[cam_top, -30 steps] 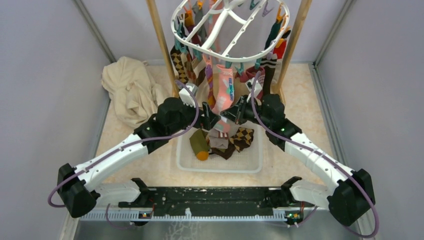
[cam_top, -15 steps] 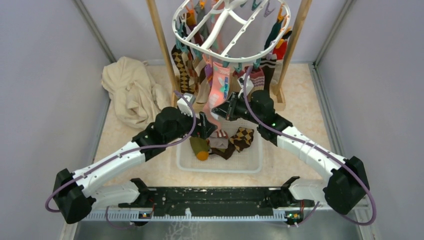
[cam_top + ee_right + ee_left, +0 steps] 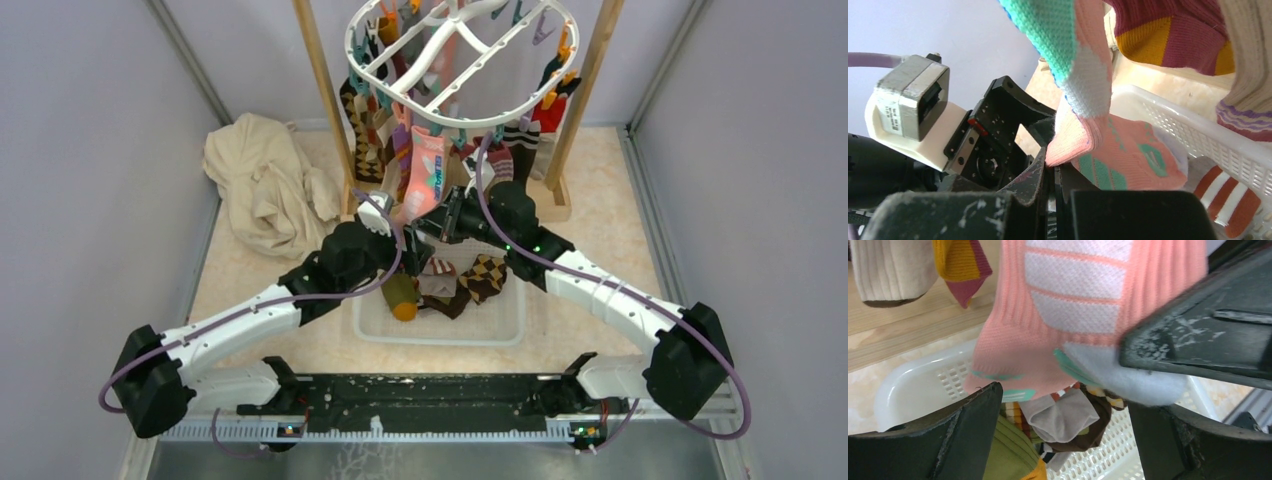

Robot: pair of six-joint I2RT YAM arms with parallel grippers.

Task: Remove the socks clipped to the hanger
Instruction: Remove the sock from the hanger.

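The white oval hanger (image 3: 455, 45) hangs at the back with several socks (image 3: 375, 125) clipped round it. A pink sock with teal marks (image 3: 424, 180) hangs from its near rim. My right gripper (image 3: 438, 226) is shut on that sock's lower part; in the right wrist view the fabric (image 3: 1113, 155) is pinched between the jaws of the right gripper (image 3: 1055, 170). My left gripper (image 3: 413, 255) stands open just below it. In the left wrist view the pink sock (image 3: 1058, 315) hangs above the left gripper's (image 3: 1063, 440) spread fingers (image 3: 968, 435), with nothing held.
A white mesh basket (image 3: 500, 325) lies below both grippers with several loose socks, among them a grey one (image 3: 1063, 415) and an olive one (image 3: 400, 290). Wooden frame posts (image 3: 320, 90) flank the hanger. A beige cloth (image 3: 265, 180) lies at the back left.
My right gripper has moved to the left with the pink sock, and the hanger has swung left. The left arm has moved lower under the sock, still open.
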